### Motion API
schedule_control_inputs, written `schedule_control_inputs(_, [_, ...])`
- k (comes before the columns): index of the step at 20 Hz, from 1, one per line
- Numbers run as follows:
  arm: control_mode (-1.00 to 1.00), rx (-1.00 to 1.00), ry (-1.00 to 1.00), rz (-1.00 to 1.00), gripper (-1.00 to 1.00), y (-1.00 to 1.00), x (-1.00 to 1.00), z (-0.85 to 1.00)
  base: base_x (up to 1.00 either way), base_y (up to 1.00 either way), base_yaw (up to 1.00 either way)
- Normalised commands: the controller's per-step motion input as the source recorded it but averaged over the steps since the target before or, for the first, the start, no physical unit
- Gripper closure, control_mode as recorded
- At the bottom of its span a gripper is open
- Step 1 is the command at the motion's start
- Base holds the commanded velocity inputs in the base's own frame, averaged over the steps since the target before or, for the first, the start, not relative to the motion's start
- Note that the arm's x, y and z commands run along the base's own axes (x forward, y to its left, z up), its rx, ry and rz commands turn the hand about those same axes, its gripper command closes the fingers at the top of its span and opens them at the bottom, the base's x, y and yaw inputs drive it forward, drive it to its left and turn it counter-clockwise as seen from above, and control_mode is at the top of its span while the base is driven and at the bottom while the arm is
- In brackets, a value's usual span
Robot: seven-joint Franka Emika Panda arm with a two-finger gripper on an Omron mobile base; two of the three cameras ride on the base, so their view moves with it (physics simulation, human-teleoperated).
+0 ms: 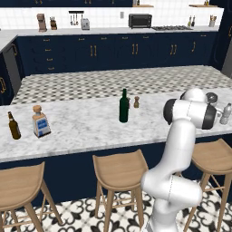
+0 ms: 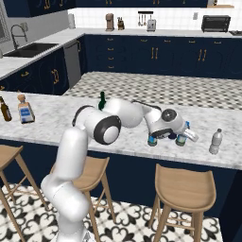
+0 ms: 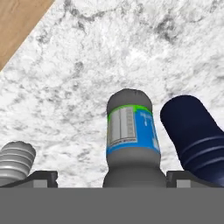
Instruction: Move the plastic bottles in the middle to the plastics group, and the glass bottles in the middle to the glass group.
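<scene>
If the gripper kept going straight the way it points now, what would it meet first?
Most likely the blue-labelled bottle, which stands between the open fingers of the gripper; beyond it lies only the counter.

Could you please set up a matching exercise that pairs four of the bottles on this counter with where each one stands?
Things:
1. green wine bottle
2. brown beer bottle
3. blue-labelled water bottle
4. greyish clear bottle

Places:
A. beside the square bottle with the tan stopper
B. between the fingers
C. near the middle of the counter
D. at the counter's right end, past the hand

Pairs: 1-C, 2-A, 3-B, 4-D
</scene>
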Motion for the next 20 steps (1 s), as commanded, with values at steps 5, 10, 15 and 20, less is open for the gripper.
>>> schedule_control_inputs(5, [-1.0,0.0,0.02,0.0,-1.0,0.12,-0.26,0.15,0.0,0.0,0.0])
schedule_control_inputs(10, [-1.0,0.0,0.03,0.0,-1.0,0.1,-0.35,0.3,0.0,0.0,0.0])
schedule_control_inputs(15, [-1.0,0.0,0.0,0.04,-1.0,0.06,-0.42,0.63,0.0,0.0,0.0])
schedule_control_inputs(20, [-1.0,-0.06,0.0,0.14,-1.0,0.12,-0.63,0.74,0.0,0.0,0.0])
